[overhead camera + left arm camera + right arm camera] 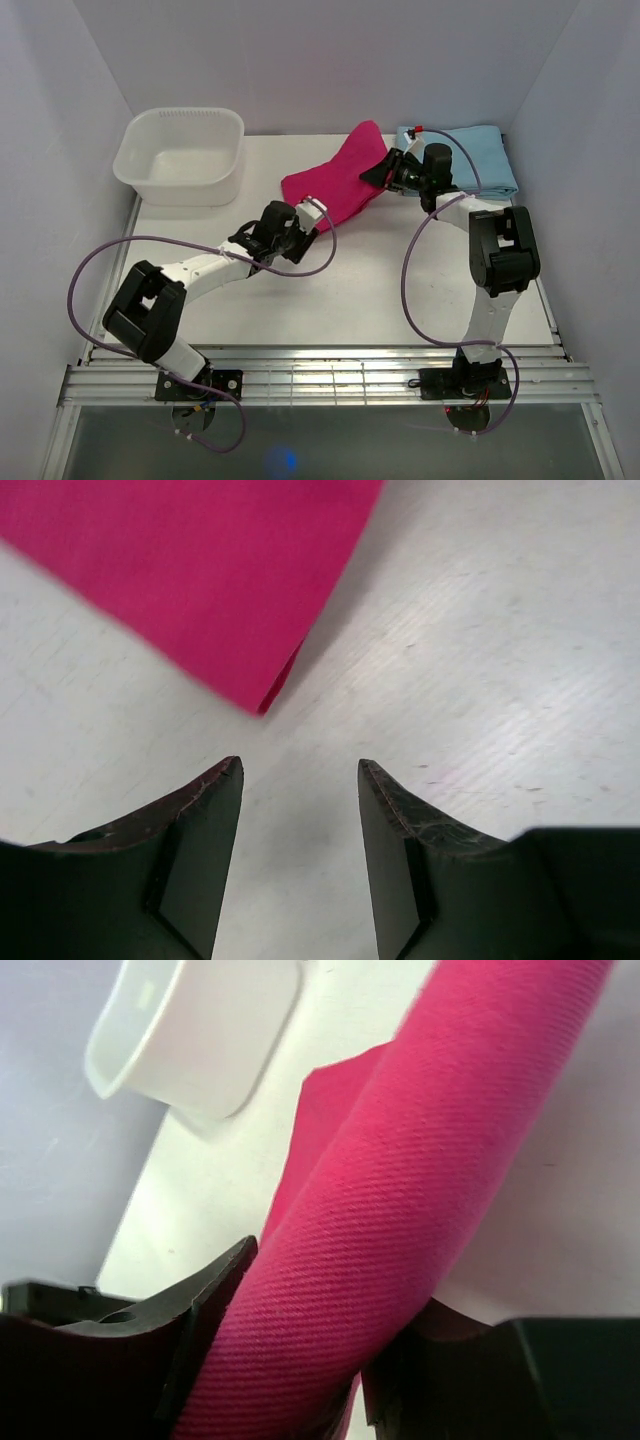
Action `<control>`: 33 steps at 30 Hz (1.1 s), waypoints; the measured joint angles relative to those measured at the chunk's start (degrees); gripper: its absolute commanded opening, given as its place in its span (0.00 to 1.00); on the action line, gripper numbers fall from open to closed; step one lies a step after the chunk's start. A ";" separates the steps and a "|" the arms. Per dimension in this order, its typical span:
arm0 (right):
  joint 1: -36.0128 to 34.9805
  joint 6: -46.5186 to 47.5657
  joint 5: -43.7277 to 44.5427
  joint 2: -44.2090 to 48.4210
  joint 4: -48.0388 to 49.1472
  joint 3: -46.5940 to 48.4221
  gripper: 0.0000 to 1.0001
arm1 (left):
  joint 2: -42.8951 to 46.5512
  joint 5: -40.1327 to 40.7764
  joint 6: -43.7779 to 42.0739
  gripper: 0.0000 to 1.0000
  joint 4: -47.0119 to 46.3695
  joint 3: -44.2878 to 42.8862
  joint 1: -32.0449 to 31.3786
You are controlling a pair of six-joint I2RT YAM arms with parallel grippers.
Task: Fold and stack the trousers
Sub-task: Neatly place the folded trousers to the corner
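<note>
Partly done, I judge: trousers (335, 182) hang folded small over the desk (350, 300); my right hand (388, 170) grips one end, left hand (299, 763) released beside them. Stacking is left.

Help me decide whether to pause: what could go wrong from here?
The right gripper alone pinches a thick roll of the trousers while the left gripper stands open off the fabric; a one-sided pull may skew or unroll the fold. That grip sits beside the blue cloth, which might get snagged or dragged.
</note>
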State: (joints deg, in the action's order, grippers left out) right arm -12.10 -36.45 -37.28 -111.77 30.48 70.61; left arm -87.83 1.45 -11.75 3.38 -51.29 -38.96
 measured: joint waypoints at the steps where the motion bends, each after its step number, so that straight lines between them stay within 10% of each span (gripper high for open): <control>1: 0.87 1.68 0.00 0.00 -1.16 0.42 0.08 | 0.00 -0.11 0.37 0.61 0.98 0.00 1.81; 33: 15.06 25.14 -7.28 -10.21 -21.99 36.61 0.08 | 0.15 -4.20 2.58 0.61 6.54 0.26 6.16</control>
State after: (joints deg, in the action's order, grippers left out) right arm 2.96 -11.31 -44.56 -121.97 8.49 107.22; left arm -87.68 -2.74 -9.17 9.91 -51.03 -32.80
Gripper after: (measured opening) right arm 0.478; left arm 0.611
